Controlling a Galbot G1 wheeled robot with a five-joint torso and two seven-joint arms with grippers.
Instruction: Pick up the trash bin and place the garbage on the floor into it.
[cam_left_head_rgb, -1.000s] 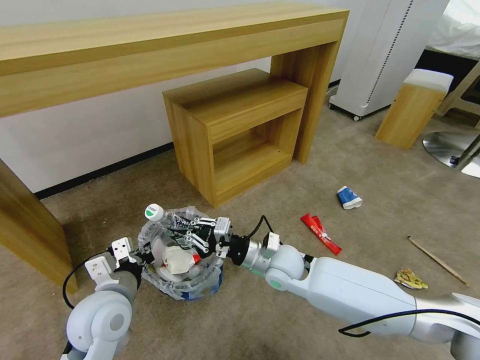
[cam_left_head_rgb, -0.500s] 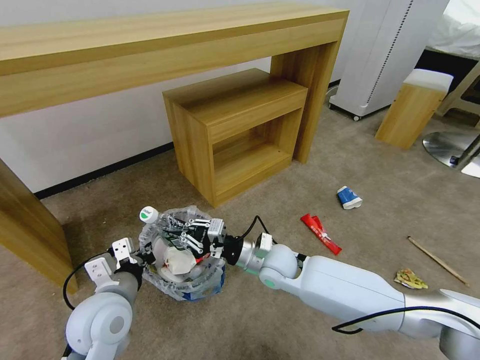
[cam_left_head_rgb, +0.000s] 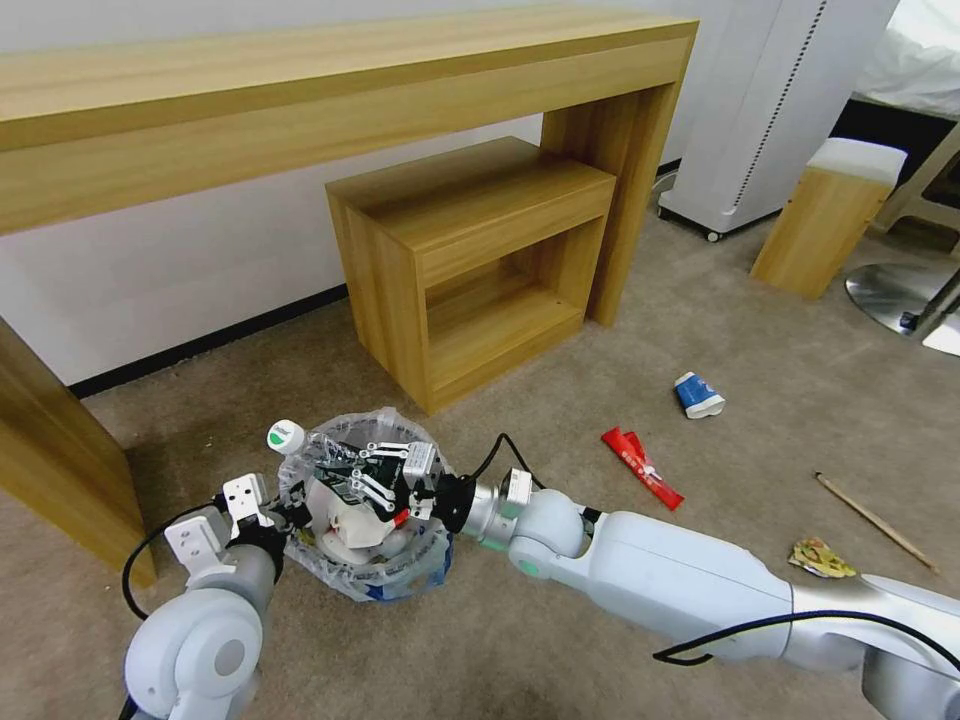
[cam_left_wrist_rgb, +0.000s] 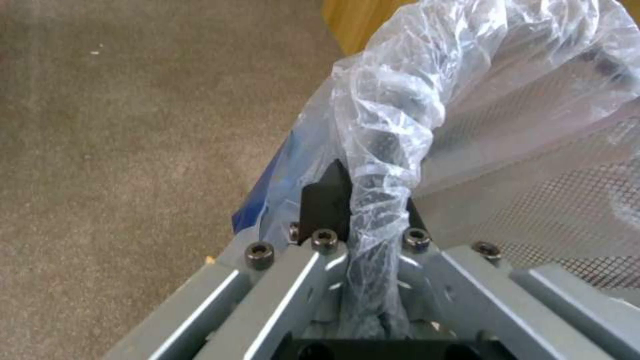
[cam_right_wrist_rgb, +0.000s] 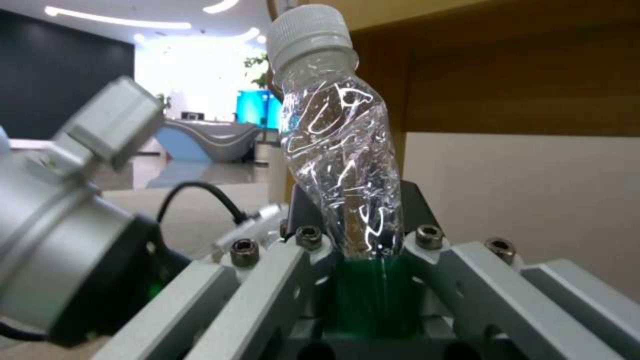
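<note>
The trash bin (cam_left_head_rgb: 385, 575), lined with a crinkly clear bag, hangs just above the beige carpet floor (cam_left_head_rgb: 620, 360). My left gripper (cam_left_head_rgb: 292, 515) is shut on its near-left rim; the left wrist view shows the jaws (cam_left_wrist_rgb: 363, 190) pinching the bagged rim (cam_left_wrist_rgb: 387, 115). My right gripper (cam_left_head_rgb: 335, 472) reaches over the bin's mouth, shut on a small clear bottle (cam_right_wrist_rgb: 340, 150) whose white cap (cam_left_head_rgb: 287, 437) sticks out past the far-left rim. A crushed red-white cup (cam_left_head_rgb: 350, 522) lies inside. On the floor lie a blue-white cup (cam_left_head_rgb: 698, 394), a red wrapper (cam_left_head_rgb: 642, 467), a wooden stick (cam_left_head_rgb: 875, 520) and a yellow wrapper (cam_left_head_rgb: 820, 558).
A long wooden desk (cam_left_head_rgb: 300, 110) runs along the wall, with a small wooden cabinet (cam_left_head_rgb: 470, 260) under it just behind the bin. A white appliance (cam_left_head_rgb: 770, 110), a white-topped wooden stool (cam_left_head_rgb: 828, 215) and a metal chair base (cam_left_head_rgb: 900, 295) stand at the right.
My right arm has pushed further left over the bin, carrying the bottle with it, so the cap now pokes past the bin's far-left rim. The left gripper keeps its hold.
</note>
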